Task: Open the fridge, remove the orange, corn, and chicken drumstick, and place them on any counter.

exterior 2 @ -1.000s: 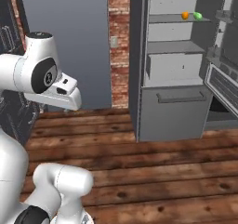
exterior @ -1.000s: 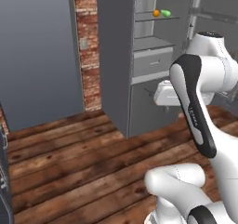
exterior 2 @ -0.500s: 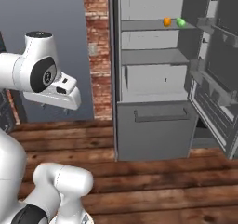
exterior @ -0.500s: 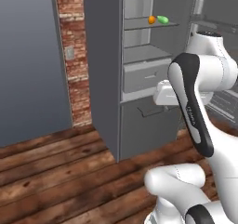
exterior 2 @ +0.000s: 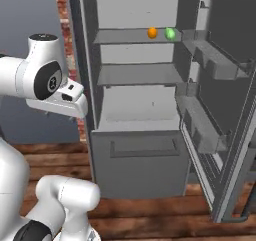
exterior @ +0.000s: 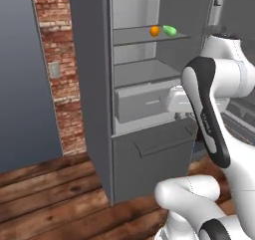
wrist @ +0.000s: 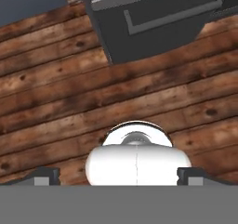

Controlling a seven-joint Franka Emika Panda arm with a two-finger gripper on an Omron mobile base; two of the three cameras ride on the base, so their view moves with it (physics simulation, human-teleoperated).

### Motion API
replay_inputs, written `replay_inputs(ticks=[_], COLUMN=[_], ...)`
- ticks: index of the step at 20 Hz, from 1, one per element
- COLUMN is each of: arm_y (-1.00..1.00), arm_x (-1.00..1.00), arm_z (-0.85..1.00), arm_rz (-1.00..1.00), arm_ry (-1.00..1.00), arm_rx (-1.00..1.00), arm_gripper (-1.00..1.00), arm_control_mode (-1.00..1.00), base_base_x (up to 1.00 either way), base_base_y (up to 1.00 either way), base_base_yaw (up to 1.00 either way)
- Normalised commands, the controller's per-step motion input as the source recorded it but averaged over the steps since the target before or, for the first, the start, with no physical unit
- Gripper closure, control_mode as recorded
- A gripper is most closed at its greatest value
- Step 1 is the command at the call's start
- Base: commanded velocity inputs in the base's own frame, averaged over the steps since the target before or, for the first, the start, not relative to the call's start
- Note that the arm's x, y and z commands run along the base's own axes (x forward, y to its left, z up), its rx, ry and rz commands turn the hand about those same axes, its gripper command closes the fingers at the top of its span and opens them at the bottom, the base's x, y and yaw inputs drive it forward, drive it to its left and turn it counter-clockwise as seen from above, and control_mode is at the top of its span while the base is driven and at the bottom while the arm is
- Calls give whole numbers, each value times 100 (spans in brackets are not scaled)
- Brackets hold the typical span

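The fridge (exterior: 149,154) stands open in front of me, its door (exterior 2: 225,85) swung out to the right. On its upper shelf the orange (exterior: 155,31) (exterior 2: 152,33) lies just left of the green corn (exterior: 170,31) (exterior 2: 170,33). My hand hangs at mid height before the fridge drawer, well below that shelf, pointing down at the floor. In the hand view my gripper (wrist: 119,175) is open, its fingertips (wrist: 46,174) wide apart with nothing between them, and the fridge's bottom front (wrist: 148,18) lies at the top. The chicken drumstick and the counter are out of view.
A brick pillar (exterior: 55,60) and a grey wall (exterior: 20,84) stand left of the fridge. Wooden floor (wrist: 69,102) runs beneath my hand. The door's inner shelves (exterior 2: 205,125) jut out on the right.
The base has driven closer to the fridge, so the whole scene has shifted and the fridge looks larger and more central. The arm has kept its pose.
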Motion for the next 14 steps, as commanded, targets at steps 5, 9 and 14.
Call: replay_inputs(ticks=[5,9,14], arm_y=[0,0,0], arm_x=[0,0,0], arm_z=[0,0,0], arm_rz=[0,0,0], arm_ry=[0,0,0], arm_rx=[0,0,0], arm_gripper=[-100,-100,-100], arm_control_mode=[100,100,100], base_base_x=[99,77,22], base_base_y=[-49,-62,-51], base_base_yaw=[29,23,9])
